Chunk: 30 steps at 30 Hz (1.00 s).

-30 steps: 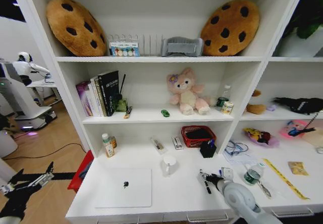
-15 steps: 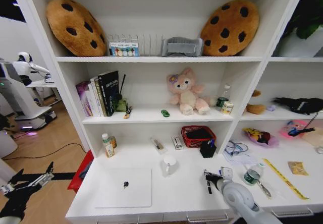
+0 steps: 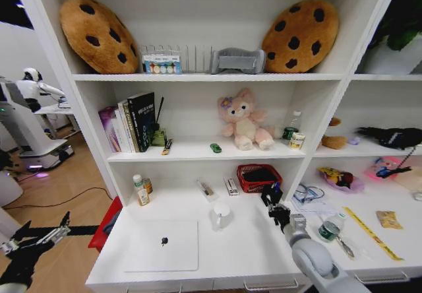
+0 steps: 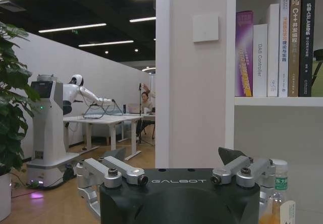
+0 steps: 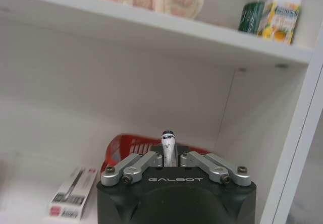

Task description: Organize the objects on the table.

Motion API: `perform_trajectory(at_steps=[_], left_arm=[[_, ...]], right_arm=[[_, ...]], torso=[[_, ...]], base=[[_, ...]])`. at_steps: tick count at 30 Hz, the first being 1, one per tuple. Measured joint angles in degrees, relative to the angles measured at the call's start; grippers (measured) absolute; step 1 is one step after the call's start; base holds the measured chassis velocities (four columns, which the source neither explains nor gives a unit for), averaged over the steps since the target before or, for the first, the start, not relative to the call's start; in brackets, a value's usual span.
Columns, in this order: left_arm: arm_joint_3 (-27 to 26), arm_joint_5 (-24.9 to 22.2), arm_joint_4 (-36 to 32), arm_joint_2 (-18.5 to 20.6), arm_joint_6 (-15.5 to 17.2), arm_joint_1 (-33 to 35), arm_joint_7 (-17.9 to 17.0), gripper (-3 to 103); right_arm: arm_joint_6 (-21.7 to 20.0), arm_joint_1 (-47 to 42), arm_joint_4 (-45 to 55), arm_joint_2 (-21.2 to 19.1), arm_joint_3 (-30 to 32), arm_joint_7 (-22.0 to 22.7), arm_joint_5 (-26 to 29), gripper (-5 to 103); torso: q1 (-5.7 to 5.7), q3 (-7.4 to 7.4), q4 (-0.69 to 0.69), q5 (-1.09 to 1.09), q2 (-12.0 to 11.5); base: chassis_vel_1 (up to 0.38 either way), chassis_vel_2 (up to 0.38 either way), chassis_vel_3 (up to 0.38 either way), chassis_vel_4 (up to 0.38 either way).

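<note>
— Since a second ago, what has moved?
— Only the right gripper (image 3: 271,199): it has lifted off the tabletop (image 3: 231,253) and now hangs in the air by the black pen cup (image 3: 271,195), which sits just beyond its jaws, with the red basket (image 3: 254,174) a little farther behind.
— Holding anything?
— Yes. In the right wrist view the jaws are closed tight on a white marker (image 5: 168,148), which stands upright between them, its dark tip above the fingers.
— And the rest?
— The laptop (image 3: 162,245) lies closed on the tabletop well to the side of those jaws, the white mug (image 3: 221,216) between it and them. The left gripper (image 3: 41,235) waits off the desk's end, jaws spread wide and empty.
</note>
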Motion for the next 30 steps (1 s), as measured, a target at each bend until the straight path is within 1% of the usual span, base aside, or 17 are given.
perform_trajectory(at_steps=[1,2,4,5,6,7,10,14,18,27,28,30], left_arm=[[0.0,0.0,0.0,0.0,0.0,0.0,0.0,100],[0.0,0.0,0.0,0.0,0.0,0.0,0.0,100],[0.0,0.0,0.0,0.0,0.0,0.0,0.0,100],[0.0,0.0,0.0,0.0,0.0,0.0,0.0,100],[0.0,0.0,0.0,0.0,0.0,0.0,0.0,100],[0.0,0.0,0.0,0.0,0.0,0.0,0.0,100],[0.0,0.0,0.0,0.0,0.0,0.0,0.0,100],[0.0,0.0,0.0,0.0,0.0,0.0,0.0,100],[0.0,0.0,0.0,0.0,0.0,0.0,0.0,100],[0.0,0.0,0.0,0.0,0.0,0.0,0.0,100],[0.0,0.0,0.0,0.0,0.0,0.0,0.0,100],[0.0,0.0,0.0,0.0,0.0,0.0,0.0,100]], right_arm=[[2.6,2.2,-1.7,0.1,-0.3,-0.4,-1.3,10],[2.6,2.2,-1.7,0.1,-0.3,-0.4,-1.3,10],[6.1,7.3,-5.4,0.5,-1.2,-1.0,-2.8,10],[6.1,7.3,-5.4,0.5,-1.2,-1.0,-2.8,10],[7.7,10.2,-8.0,0.7,-1.8,-1.5,-3.8,10],[7.7,10.2,-8.0,0.7,-1.8,-1.5,-3.8,10],[9.7,15.9,-14.6,1.0,-3.4,-2.4,-4.5,10],[10.2,18.1,-17.7,1.2,-4.3,-2.6,-4.7,10],[11.2,22.1,-23.7,2.4,-6.6,-3.1,-5.1,10],[11.7,23.3,-26.3,3.2,-7.6,-3.3,-5.8,10],[11.7,23.3,-26.5,3.3,-7.7,-3.3,-5.8,8],[11.8,23.3,-26.7,3.5,-7.9,-3.4,-5.9,9]], torso=[[0.0,0.0,0.0,0.0,0.0],[0.0,0.0,0.0,0.0,0.0],[0.0,0.0,0.01,0.0,0.0],[0.0,0.0,0.01,0.0,0.0],[0.0,-0.01,0.02,-0.01,0.0],[0.0,-0.01,0.02,-0.01,0.0],[0.0,0.0,0.02,-0.01,0.0],[0.0,0.0,0.01,0.0,0.0],[0.0,0.0,0.01,0.0,0.0],[0.0,0.0,0.01,-0.01,0.0],[0.0,-0.01,0.01,0.0,0.0],[0.0,-0.01,0.01,0.0,0.0]], base=[[0.0,0.0,0.0,0.0],[0.0,0.0,0.0,0.0],[0.0,0.0,0.0,0.0],[0.0,0.0,0.0,0.0],[0.0,0.0,0.0,0.0],[0.0,0.0,0.0,0.0],[0.0,0.0,0.0,0.0],[0.0,0.0,0.0,0.0],[0.0,0.0,0.0,0.0],[0.0,0.0,0.0,0.0],[0.0,0.0,0.0,0.0],[0.0,0.0,0.0,0.0]])
